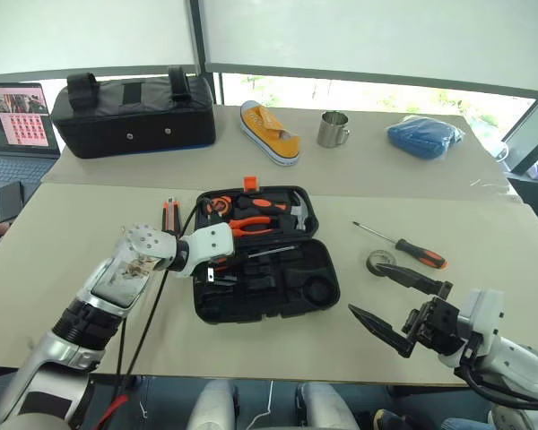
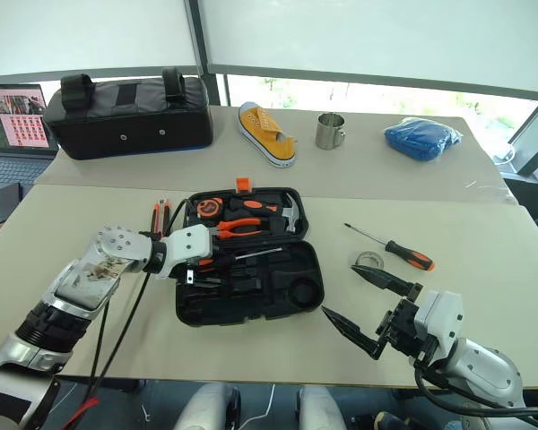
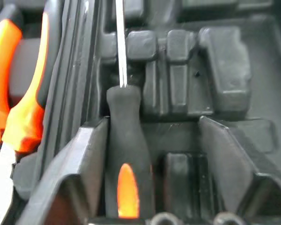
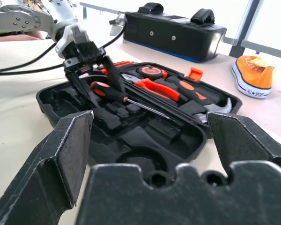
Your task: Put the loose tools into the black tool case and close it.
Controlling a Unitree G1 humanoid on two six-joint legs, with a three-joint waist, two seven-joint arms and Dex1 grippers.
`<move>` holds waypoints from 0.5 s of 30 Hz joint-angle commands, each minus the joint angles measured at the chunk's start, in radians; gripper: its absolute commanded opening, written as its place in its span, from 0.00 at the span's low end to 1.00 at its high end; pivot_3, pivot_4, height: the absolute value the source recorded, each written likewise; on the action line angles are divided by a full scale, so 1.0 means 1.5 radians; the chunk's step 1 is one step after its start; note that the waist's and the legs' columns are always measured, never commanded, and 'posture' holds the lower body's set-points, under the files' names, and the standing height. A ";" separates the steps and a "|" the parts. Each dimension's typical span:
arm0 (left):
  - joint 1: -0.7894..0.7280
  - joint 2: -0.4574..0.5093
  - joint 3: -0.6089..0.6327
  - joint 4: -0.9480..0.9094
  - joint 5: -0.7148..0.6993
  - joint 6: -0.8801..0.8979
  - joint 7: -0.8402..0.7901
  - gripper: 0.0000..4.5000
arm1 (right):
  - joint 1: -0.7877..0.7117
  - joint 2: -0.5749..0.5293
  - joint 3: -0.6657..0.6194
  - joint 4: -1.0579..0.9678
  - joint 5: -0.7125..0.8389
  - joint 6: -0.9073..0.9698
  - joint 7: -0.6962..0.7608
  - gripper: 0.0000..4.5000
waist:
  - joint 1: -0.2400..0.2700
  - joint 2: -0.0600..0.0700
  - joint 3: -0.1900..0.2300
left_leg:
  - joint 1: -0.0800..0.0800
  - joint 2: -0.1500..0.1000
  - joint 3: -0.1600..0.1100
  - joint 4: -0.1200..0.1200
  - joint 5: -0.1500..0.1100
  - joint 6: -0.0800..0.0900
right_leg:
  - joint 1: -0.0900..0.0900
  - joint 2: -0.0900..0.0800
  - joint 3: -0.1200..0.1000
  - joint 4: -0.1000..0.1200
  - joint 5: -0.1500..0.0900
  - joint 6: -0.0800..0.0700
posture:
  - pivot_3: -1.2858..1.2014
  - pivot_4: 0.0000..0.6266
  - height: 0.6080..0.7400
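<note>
The black tool case point(image 1: 267, 269) lies open on the table point(image 1: 63, 260), its two halves spread flat. The far half holds orange-handled pliers point(image 1: 251, 224), a small tape measure point(image 1: 218, 205) and a hammer head point(image 1: 296, 213) in their recesses, with the orange latch point(image 1: 251, 183) at its far edge. The left gripper point(image 4: 91, 75) reaches over the near half, close to the hinge. Its fingers point(image 3: 79, 168) stand apart on either side of a black-and-orange screwdriver point(image 4: 117, 95); one finger lies right against the handle, the other is clear of it. The screwdriver rests in the moulded tray, its shaft running along the hinge line.

To the right of the case, an orange-black-handled screwdriver point(image 1: 403, 245) lies loose on the table, and the dark tape roll point(image 1: 381, 262) sits just beside its handle. The right gripper point(image 1: 396, 300) hovers low over the table's near right corner, its fingers spread wide and holding nothing, aimed toward the case. Left of the case, a small orange-and-black tool point(image 1: 170, 215) lies on the table beside the left arm's cable.

Along the far side stand a black fabric bag point(image 1: 134, 112), a yellow shoe point(image 1: 269, 132), a steel mug point(image 1: 333, 129) and a blue bundle point(image 1: 423, 136). A laptop point(image 1: 16, 125) sits at the far left.
</note>
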 commanded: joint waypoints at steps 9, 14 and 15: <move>0.059 -0.080 0.078 0.100 -0.076 -0.075 0.027 0.19 | -0.006 0.015 -0.002 -0.001 0.003 0.001 -0.003 1.00 | -0.004 0.000 0.000 | 0.000 0.000 0.000 0.000 0.000 0.000 | 0.000 0.000 0.000 0.000 0.000 0.000 | 0.52 0.24 1.00; 0.068 -0.100 0.069 0.130 -0.062 -0.082 0.056 0.02 | -0.012 0.019 -0.004 0.005 0.001 0.000 -0.004 1.00 | -0.001 0.000 0.000 | 0.000 0.000 0.000 0.000 0.000 0.000 | 0.000 0.000 0.000 0.000 0.000 0.000 | 0.52 0.24 1.00; 0.069 -0.103 0.066 0.134 -0.059 -0.083 0.058 0.02 | -0.012 0.020 -0.004 0.006 0.001 0.000 -0.004 1.00 | -0.001 0.000 0.000 | 0.000 0.000 0.000 0.000 0.000 0.000 | 0.000 0.000 0.000 0.000 0.000 0.000 | 0.52 0.24 1.00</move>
